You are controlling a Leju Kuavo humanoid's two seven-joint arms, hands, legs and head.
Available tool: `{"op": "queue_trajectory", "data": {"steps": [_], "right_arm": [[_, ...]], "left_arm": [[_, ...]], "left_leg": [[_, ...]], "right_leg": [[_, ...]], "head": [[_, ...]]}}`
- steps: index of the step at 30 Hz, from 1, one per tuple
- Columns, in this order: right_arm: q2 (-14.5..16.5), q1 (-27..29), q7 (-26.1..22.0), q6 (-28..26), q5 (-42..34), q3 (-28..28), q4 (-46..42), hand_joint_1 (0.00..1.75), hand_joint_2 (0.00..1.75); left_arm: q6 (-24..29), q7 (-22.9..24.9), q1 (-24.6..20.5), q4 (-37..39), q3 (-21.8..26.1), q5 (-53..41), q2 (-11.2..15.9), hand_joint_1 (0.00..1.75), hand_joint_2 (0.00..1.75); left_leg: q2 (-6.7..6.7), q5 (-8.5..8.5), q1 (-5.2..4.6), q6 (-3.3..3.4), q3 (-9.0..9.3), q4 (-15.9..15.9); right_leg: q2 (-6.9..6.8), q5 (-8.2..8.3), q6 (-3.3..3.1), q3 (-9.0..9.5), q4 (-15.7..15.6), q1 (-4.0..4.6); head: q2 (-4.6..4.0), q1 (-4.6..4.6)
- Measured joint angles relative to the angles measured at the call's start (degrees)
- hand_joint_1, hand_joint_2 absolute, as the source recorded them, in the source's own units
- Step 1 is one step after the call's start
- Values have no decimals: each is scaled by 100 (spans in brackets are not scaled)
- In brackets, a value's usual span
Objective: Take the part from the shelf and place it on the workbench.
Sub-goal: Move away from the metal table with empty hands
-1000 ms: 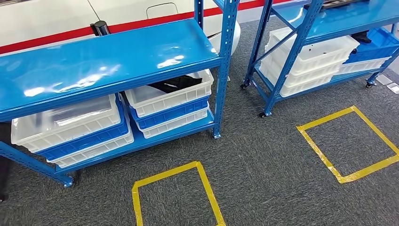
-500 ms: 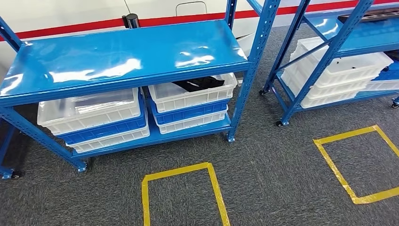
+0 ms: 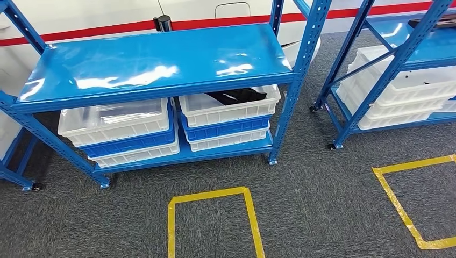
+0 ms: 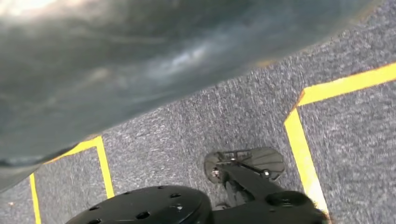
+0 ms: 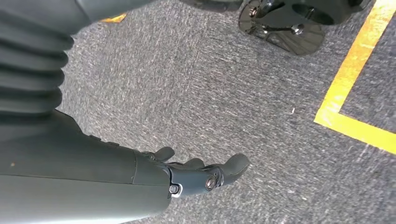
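A black part (image 3: 236, 96) lies in the top white bin (image 3: 228, 112) of a stack on the lower level of the blue shelf (image 3: 156, 59), under its bare upper board. My right hand (image 5: 196, 175) hangs over the grey carpet with its fingers apart and nothing in it. My left hand (image 4: 140, 60) is a blurred grey mass close to the left wrist camera, and its fingers cannot be made out.
A second stack of white and blue bins (image 3: 121, 129) stands left of the first. Another blue shelf (image 3: 398, 59) with white bins stands to the right. Yellow tape squares (image 3: 212, 194) (image 3: 400, 207) mark the carpet in front of the shelves.
The whole picture has shifted: the camera has moved, and the shelf with the black part now sits more centred and squarer. Nothing on the shelves has moved.
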Motion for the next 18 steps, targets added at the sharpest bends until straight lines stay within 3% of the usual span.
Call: {"op": "queue_trajectory", "data": {"steps": [2, 3, 5, 7, 9, 11, 12, 13, 15, 17, 18], "right_arm": [[4, 0, 0, 1, 7, 0, 0, 0, 175], [3, -1, 0, 1, 9, 0, 0, 0, 175], [2, -11, 0, 0, 19, 0, 0, 0, 175], [1, -22, 0, -2, 32, 0, 0, 0, 175], [2, -25, 0, -3, 36, 0, 0, 0, 175], [3, -33, 0, -4, 30, -1, 0, 0, 175], [3, -45, 1, -4, 26, -1, 0, 0, 175], [3, -57, 3, -4, 26, -1, 0, 0, 175], [-2, -67, 15, -4, 27, 0, 0, 0, 87], [-4, -61, 32, -7, 20, 0, 0, 0, 0], [-4, -57, 37, -18, 9, -1, 0, 0, 0]], "left_arm": [[1, -1, -16, 0, 0, -4, 2, 0, 0], [1, -2, -24, 0, 0, -9, 2, 0, 0], [1, -2, -29, 0, 0, -20, 2, 0, 0], [2, -3, -25, 0, 0, -28, 0, 0, 0], [5, -4, -28, 0, 0, -38, -3, 0, 0], [9, -3, -27, 0, 0, -48, -4, 0, 0], [9, -3, -23, 0, 0, -50, -4, 0, 0], [9, -2, -19, 0, 0, -51, -4, 0, 0], [8, -3, -17, 0, 0, -52, -7, 0, 0], [-1, -5, -19, 0, 0, -52, -8, 0, 0], [-4, -9, -17, 0, 0, -51, -7, 0, 0]], "left_leg": [[146, 181, -30, 44, 299, -584], [174, 189, -50, 70, 346, -698], [80, 198, -70, 137, 329, -738], [-19, 236, -52, 211, 323, -770], [-112, 263, -28, 264, 310, -786], [-212, 272, -25, 287, 289, -785], [-265, 274, -25, 289, 286, -784], [-319, 275, -24, 288, 291, -783], [-435, 279, -20, 279, 308, -782], [-533, 278, -45, 237, 305, -767], [-562, 281, -57, 207, 299, -771]], "right_leg": [[-67, -36, 53, 29, 10, 47], [-105, -49, 81, 39, 7, 68], [-198, -59, 131, 52, -11, 82], [-118, -160, 164, -13, 132, 67], [104, -445, 139, -293, 714, 47], [208, -711, 116, -663, 1455, 44], [221, -735, 137, -758, 1630, 43], [230, -667, 177, -744, 1580, 39], [316, -344, 270, -422, 890, 21], [445, -100, 274, -122, 196, 13], [486, -57, 244, -67, 42, 17]], "head": [[0, 7], [0, 12], [0, 24], [0, 35], [0, 65], [0, 83], [0, 84], [0, 86], [0, 91], [0, 95], [0, 95]]}}
